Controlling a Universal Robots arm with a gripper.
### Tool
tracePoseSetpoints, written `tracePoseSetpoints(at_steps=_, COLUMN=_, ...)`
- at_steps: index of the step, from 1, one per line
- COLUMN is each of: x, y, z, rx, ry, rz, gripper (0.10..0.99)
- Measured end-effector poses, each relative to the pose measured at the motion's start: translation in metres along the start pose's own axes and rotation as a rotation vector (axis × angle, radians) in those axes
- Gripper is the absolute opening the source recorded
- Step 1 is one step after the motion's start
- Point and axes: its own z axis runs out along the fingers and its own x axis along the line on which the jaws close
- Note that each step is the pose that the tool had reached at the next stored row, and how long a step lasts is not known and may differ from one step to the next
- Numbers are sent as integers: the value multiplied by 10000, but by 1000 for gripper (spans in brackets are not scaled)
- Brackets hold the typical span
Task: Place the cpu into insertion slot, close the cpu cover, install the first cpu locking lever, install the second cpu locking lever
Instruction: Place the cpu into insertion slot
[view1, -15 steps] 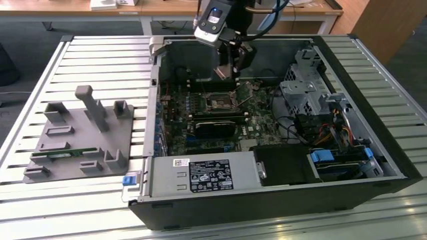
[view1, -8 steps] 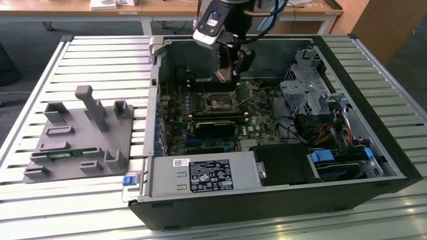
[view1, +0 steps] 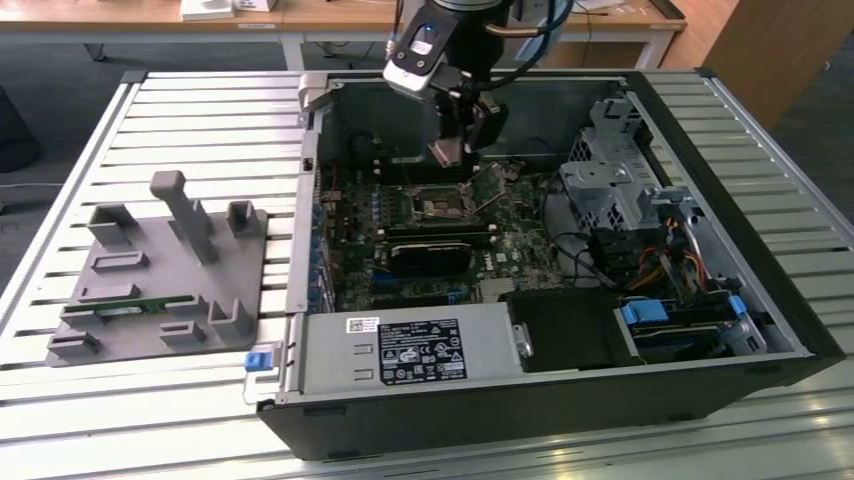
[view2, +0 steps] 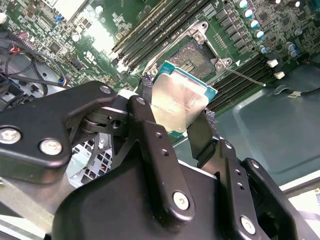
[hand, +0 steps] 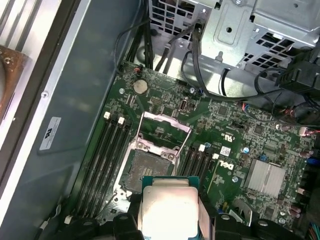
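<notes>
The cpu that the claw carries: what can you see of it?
The cpu is a small, flat, square chip with a dull silver metal top that catches the light and a thin green rim. The claw grips it by two opposite edges between black fingers. It is held in the air above the green board, close to the bare insertion slot but not yet in it; the cpu cover there stands swung open.

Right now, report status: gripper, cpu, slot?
Gripper shut on cpu, above the motherboard. Insertion slot empty; cpu cover flipped up. Nothing seen blocking the slot.
</notes>
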Motion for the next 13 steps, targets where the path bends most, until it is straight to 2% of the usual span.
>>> tracePoseSetpoints(at_steps=13, x=-1, y=2, z=87, rx=11, ry=-99, rz=1042, gripper=533)
